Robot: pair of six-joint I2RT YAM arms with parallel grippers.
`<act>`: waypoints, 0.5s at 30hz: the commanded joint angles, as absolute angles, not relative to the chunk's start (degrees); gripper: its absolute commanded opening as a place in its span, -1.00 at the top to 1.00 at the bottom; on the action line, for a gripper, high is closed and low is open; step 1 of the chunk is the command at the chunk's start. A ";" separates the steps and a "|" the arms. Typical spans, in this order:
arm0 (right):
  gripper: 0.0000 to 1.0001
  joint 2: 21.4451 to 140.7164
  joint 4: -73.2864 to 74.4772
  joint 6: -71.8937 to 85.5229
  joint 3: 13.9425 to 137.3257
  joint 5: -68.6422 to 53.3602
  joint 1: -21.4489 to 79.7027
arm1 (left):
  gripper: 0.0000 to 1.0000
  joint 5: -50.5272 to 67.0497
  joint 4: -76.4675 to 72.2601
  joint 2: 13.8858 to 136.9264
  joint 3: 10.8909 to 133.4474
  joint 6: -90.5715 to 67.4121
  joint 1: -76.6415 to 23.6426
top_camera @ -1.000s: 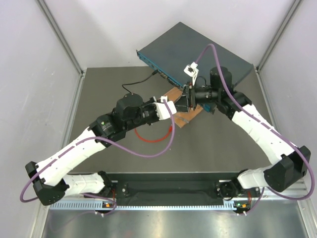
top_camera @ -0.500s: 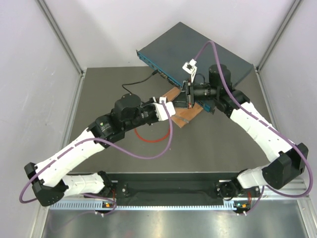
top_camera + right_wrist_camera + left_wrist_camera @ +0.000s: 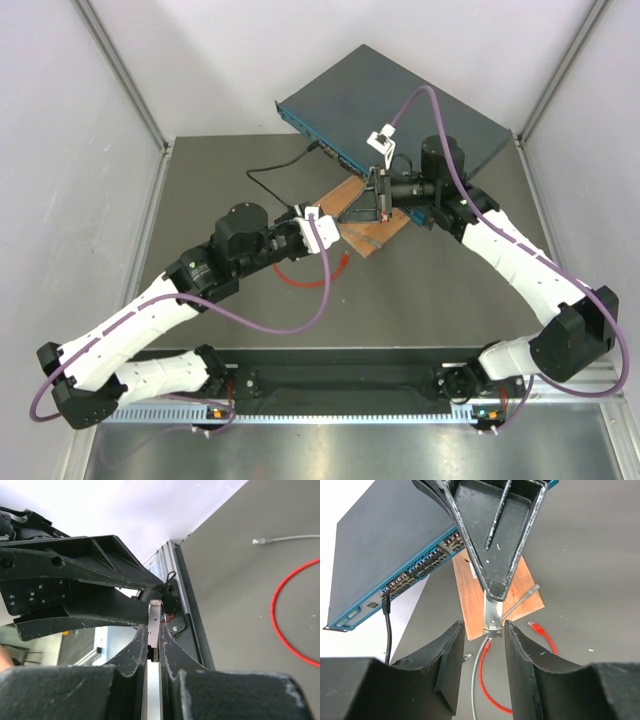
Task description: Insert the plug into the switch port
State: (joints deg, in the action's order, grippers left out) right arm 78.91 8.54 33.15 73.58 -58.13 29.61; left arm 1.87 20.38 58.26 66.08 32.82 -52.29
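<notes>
The plug [image 3: 534,626], a red-booted connector, lies on the table at one end of the thin red cable [image 3: 300,278]. The cable's other end [image 3: 488,643] lies under the left gripper. The switch ports [image 3: 420,570] run along the front face of the dark blue-grey box [image 3: 400,100]. My right gripper [image 3: 154,640] is shut on a small silver metal piece [image 3: 154,622] and holds it above the brown board [image 3: 372,228]. My left gripper [image 3: 482,625] is open and empty, facing the right gripper [image 3: 492,587], and touches nothing.
A black cable [image 3: 386,625] is plugged into the switch's left end. A grey cable [image 3: 474,685] lies beside the red one, with one connector on the board [image 3: 534,589]. Another connector lies loose on the table [image 3: 466,656]. White walls close in the table.
My left arm has drawn back toward the near left, away from the right gripper. The right gripper has shifted only slightly and now holds the silver piece.
</notes>
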 commanded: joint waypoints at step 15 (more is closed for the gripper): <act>1.00 77.34 2.02 38.41 73.65 -61.43 29.62 | 0.23 1.14 15.29 59.15 63.37 34.45 -52.56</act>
